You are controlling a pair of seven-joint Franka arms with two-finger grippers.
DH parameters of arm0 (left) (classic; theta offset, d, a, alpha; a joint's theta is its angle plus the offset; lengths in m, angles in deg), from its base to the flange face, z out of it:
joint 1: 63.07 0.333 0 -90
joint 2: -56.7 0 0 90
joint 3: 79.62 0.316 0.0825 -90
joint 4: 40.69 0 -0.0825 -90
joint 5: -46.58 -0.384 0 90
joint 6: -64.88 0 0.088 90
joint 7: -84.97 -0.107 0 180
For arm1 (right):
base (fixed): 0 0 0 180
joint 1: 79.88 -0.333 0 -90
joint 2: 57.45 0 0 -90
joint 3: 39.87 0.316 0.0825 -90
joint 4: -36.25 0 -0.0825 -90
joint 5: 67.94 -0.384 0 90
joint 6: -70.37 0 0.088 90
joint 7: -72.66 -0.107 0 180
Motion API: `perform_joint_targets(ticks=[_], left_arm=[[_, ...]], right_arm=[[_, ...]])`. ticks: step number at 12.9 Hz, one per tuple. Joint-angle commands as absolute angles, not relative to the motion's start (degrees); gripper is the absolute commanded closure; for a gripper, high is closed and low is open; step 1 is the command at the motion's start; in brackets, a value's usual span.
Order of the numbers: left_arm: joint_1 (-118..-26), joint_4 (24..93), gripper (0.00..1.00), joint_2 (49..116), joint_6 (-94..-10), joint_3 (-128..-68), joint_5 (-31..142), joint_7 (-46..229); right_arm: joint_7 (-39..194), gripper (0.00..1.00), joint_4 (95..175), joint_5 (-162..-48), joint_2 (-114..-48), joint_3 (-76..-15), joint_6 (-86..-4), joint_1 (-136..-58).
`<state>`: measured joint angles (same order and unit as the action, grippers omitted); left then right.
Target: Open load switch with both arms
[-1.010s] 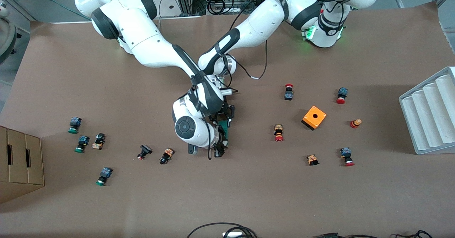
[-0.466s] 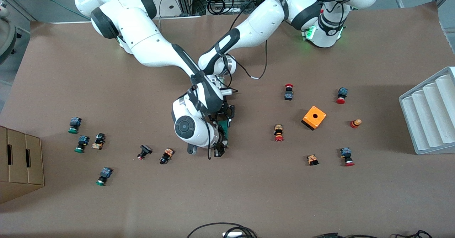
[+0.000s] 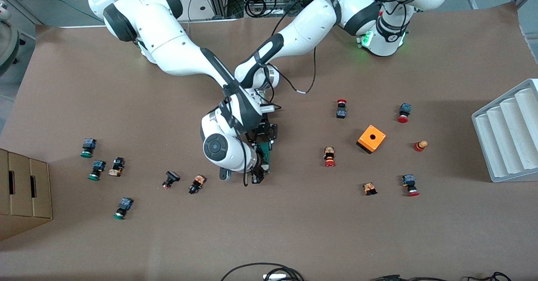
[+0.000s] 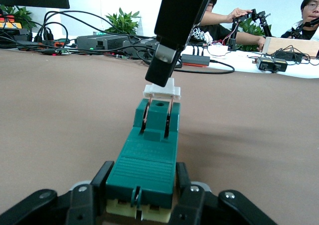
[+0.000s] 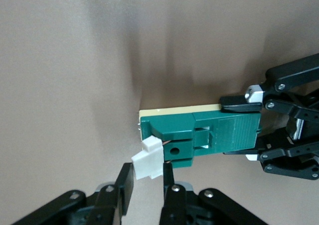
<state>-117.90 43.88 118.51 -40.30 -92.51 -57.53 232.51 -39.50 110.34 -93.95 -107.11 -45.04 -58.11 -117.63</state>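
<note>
The load switch [image 3: 265, 151], a narrow dark-green block, lies on the table's middle. My left gripper [image 3: 269, 139] is shut on one end of it, a finger pressed against each long side [image 4: 141, 201]. The white tab [image 5: 148, 161] sticks out of the switch's other end [image 4: 162, 91], with two thin copper pins showing between it and the green body [image 5: 209, 133]. My right gripper [image 5: 148, 179] is shut on this tab, coming down from above it [image 3: 257, 175].
An orange box [image 3: 371, 138] and several red-capped pushbuttons [image 3: 329, 157] lie toward the left arm's end. Green-capped pushbuttons [image 3: 96, 169] and a cardboard box [image 3: 23, 193] are toward the right arm's end. A grey ribbed tray [image 3: 508, 129] sits at the table's edge.
My right arm's wrist has shifted slightly toward its own end of the table. The switch and my left gripper have stayed in place.
</note>
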Motion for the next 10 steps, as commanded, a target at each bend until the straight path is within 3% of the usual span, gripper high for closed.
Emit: perform_joint_targets(ticks=[1, 10], left_arm=[[-117.12, 42.37, 0.44, 120.33, -41.29, -93.60, -58.63, 232.97], [-117.12, 42.37, 0.44, 120.33, -41.38, -93.60, -58.54, 233.06]], right_arm=[[-38.52, 0.70, 114.38, -95.01, -103.95, -44.44, -56.71, -117.67], [-38.17, 0.67, 112.29, -94.48, -104.21, -43.57, -56.80, -116.62]])
